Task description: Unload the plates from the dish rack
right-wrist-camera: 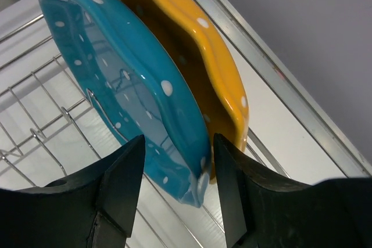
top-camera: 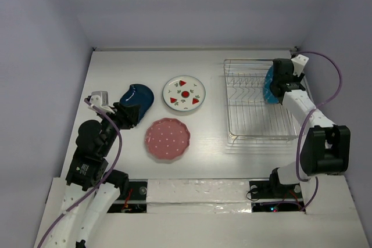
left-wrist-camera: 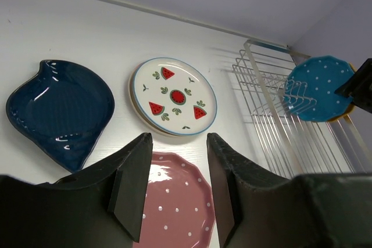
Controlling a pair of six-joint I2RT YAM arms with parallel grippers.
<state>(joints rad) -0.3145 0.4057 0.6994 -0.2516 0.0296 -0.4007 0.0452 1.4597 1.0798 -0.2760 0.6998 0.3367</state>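
Right gripper [right-wrist-camera: 178, 143]: fingers apart, straddling the bright blue plate [right-wrist-camera: 122, 79], not yet clamped.
Left gripper [left-wrist-camera: 178, 140]: apart, empty, near the dark blue plate [left-wrist-camera: 58, 108].
Done: dark blue plate, white plate [top-camera: 184, 93] and pink plate [top-camera: 167, 139] lay on the table [top-camera: 116, 68], left of the rack.
Dish rack [top-camera: 250, 114]: bright blue plate and yellow-orange plate [right-wrist-camera: 197, 45] stood upright at its far right, left to unload.
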